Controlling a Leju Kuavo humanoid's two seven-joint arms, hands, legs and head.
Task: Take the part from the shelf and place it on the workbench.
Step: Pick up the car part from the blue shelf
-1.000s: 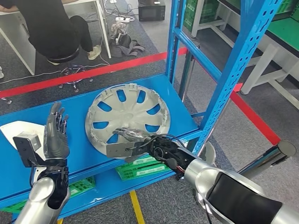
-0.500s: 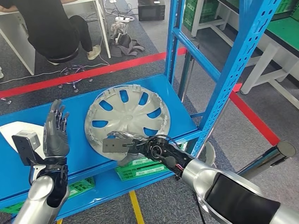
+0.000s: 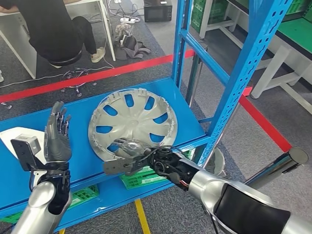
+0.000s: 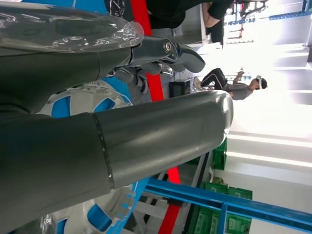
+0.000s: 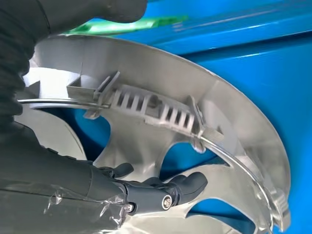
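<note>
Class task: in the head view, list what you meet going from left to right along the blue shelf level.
White sheet → left hand → silver wheel cover, with the right hand at its near rim → blue shelf upright.

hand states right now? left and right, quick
Left hand: open, raised over the shelf, holding nothing.
Right hand: at the hubcap near rim; grip cannot be told.

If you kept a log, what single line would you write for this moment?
stage: reaching | hubcap: flat on shelf | right hand: at its near rim, grip unclear | left hand: raised, empty
</note>
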